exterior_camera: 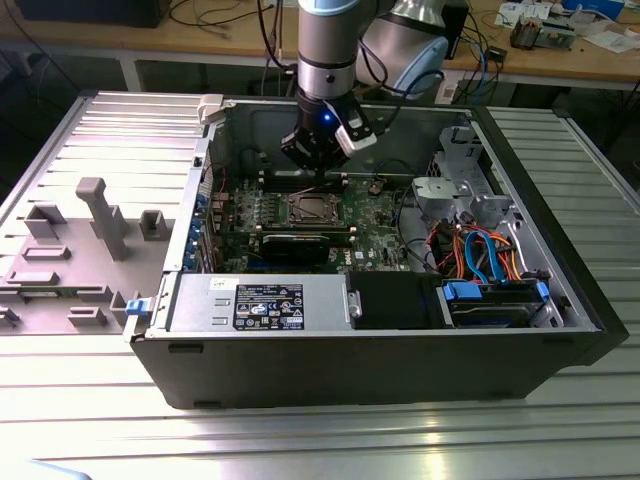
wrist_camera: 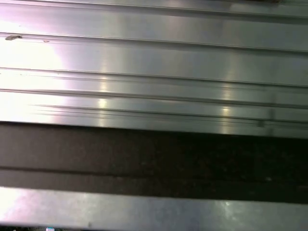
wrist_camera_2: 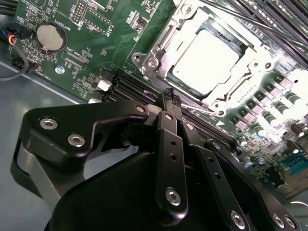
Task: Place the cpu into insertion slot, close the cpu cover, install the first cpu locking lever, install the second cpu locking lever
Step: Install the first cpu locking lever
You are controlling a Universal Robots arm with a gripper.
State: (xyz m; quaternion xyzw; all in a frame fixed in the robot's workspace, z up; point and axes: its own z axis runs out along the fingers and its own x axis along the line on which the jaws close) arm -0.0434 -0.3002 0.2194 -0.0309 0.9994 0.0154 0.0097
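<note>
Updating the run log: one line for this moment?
cpu: seated in insertion slot | cpu cover: closed | gripper: shut, empty, beside socket

The motherboard (wrist_camera_2: 110, 43) is green with small silver and black components, a round silver coin cell (wrist_camera_2: 50, 37) and long black card slots (wrist_camera_2: 130, 89); the cpu (wrist_camera_2: 204, 60) presents a pale silver-grey top, framed by the grey metal cpu cover (wrist_camera_2: 163, 57). The gripper (wrist_camera_2: 169, 98) is matte black with silver screw heads, and in the exterior view a blue light glows on the arm's wrist (exterior_camera: 328, 117). The computer case (exterior_camera: 400, 370) is black outside and grey inside, carrying orange, red and blue cables (exterior_camera: 480, 250), a black-and-white label (exterior_camera: 269, 307) and blue plastic tabs (exterior_camera: 135, 306), and it rests on a ribbed silver table (exterior_camera: 300, 440) beside a grey fixture (exterior_camera: 100, 215).
</note>
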